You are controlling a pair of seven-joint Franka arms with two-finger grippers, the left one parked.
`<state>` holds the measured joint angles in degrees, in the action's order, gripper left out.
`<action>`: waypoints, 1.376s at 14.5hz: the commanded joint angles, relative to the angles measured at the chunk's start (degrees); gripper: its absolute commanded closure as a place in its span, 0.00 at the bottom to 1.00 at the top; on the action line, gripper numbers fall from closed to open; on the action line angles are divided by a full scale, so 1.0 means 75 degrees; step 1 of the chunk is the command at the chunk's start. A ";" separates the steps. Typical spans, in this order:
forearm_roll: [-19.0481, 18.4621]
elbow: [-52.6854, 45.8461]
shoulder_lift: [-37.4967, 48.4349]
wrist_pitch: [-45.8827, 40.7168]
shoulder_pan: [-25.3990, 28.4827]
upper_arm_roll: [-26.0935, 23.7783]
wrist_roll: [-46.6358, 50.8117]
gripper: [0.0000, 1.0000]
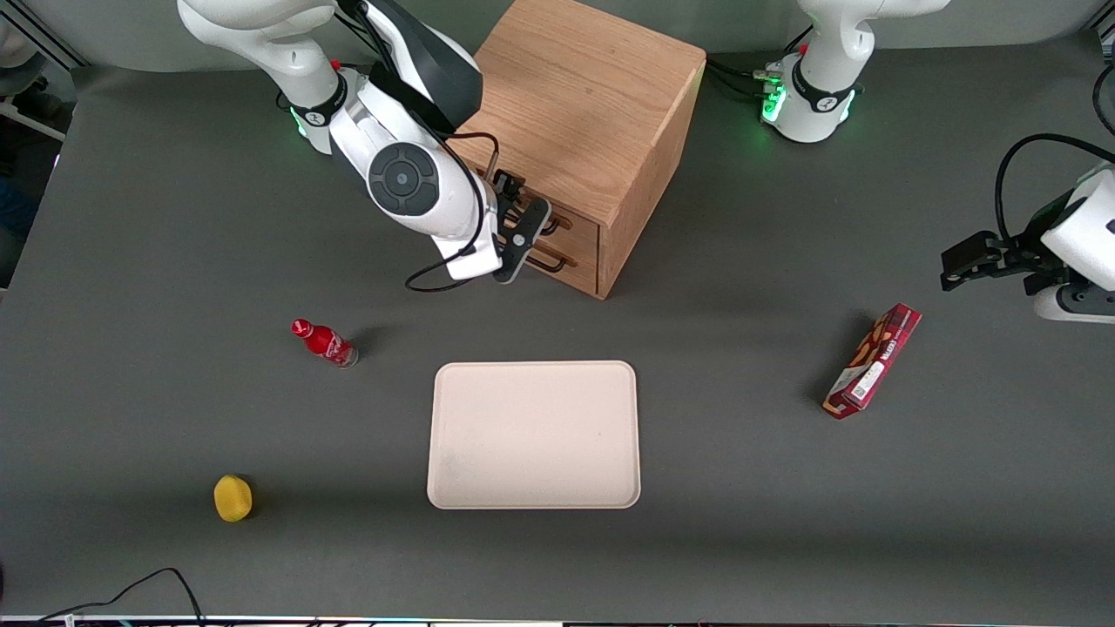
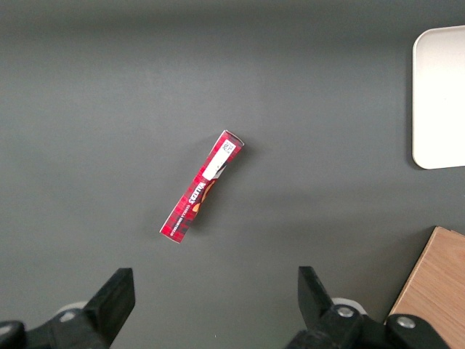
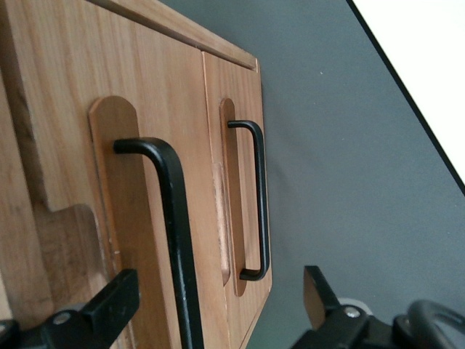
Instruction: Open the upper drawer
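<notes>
Front and wrist views of the workspace. The cube-shaped wooden cabinet (image 1: 584,96) stood on the grey table (image 1: 174,218), farther from the front camera than all the loose items, with its 2 drawer fronts turned obliquely toward that camera. The upper drawer (image 1: 579,231) lay directly under the cabinet top and above the bottom drawer (image 1: 582,270); in the right wrist view its front (image 3: 145,87) appeared level with the bottom drawer's front (image 3: 240,80), that is, closed. The gripper (image 1: 523,239) of the working arm hung just in front of the 2 drawer fronts, at handle height. In the right wrist view the gripper (image 3: 218,280) was released, its 2 fingers (image 3: 109,305) spread wide, and the upper drawer's black bar handle (image 3: 174,218) ran between them without visible contact; the bottom drawer's handle (image 3: 258,196) also appeared between the fingers. Nearer the front camera than the cabinet rested a pale tray (image 1: 533,435). A small red bottle (image 1: 324,343) and a yellow object (image 1: 233,498) lay toward the working arm's end of the table, and a red box (image 1: 873,361) toward the parked arm's end.
</notes>
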<state>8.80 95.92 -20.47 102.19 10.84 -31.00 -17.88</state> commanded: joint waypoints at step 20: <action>0.0339 -0.0309 -0.0599 -0.0302 -0.0074 -0.0144 0.0274 0.00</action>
<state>9.64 95.17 -24.80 101.84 10.12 -31.35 -17.22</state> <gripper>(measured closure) 0.000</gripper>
